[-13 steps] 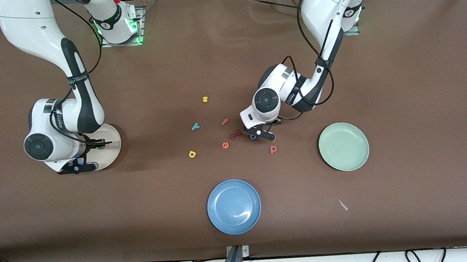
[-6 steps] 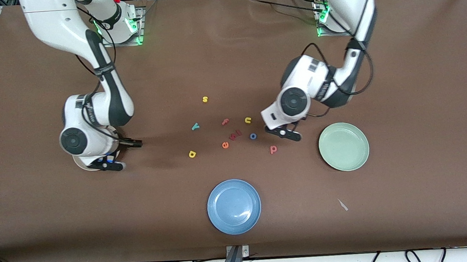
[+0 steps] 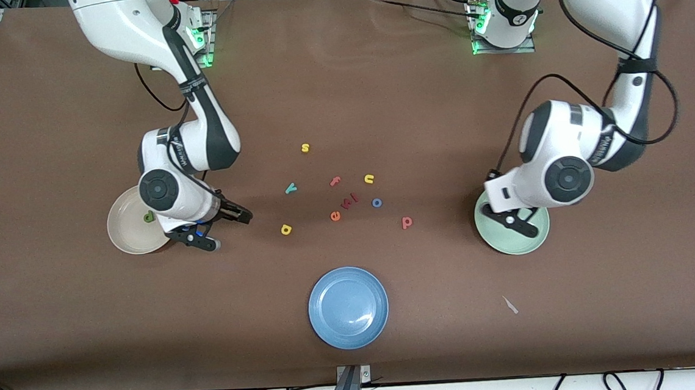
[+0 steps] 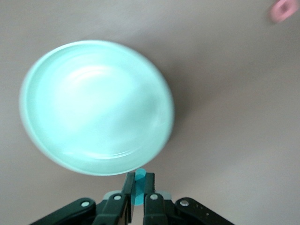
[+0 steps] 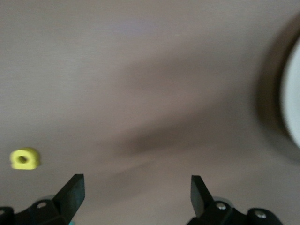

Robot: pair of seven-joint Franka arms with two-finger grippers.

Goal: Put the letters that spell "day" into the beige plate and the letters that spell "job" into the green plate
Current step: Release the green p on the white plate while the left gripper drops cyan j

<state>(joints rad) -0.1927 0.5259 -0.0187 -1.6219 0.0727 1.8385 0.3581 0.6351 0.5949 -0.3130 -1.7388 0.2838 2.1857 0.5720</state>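
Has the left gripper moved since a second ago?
Yes. The left gripper has swung from above the blue o toward the left arm's end of the table, now over the green plate, its jaws shut on a teal letter.

Plates: 3 on the desk (image 3: 58, 337). One beige plate (image 3: 125, 234), one green plate (image 3: 531, 240), one blue plate (image 3: 348, 307).

Foam letters seen: 12 in all.
- Green: 1, the "d" (image 3: 149, 217), lying in the beige plate.
- Yellow: 3, the "s" (image 3: 305, 148), the "u" (image 3: 369, 179), the "a" (image 3: 286, 228).
- Teal: 2, the "y" (image 3: 290, 188) on the desk, and one piece (image 4: 138, 187) pinched between the left arm's fingers.
- Blue: 1, the "o" (image 3: 377, 203).
- Salmon-red: 1, the "b" (image 3: 407, 222).
- Orange: 1, the "e" (image 3: 335, 216).
- Pink-red: 3, the "f" (image 3: 335, 181) and two small pink letters (image 3: 350, 200), shapes unclear.

Grippers: 2. Small pale scrap (image 3: 510, 305) on the desk: 1.
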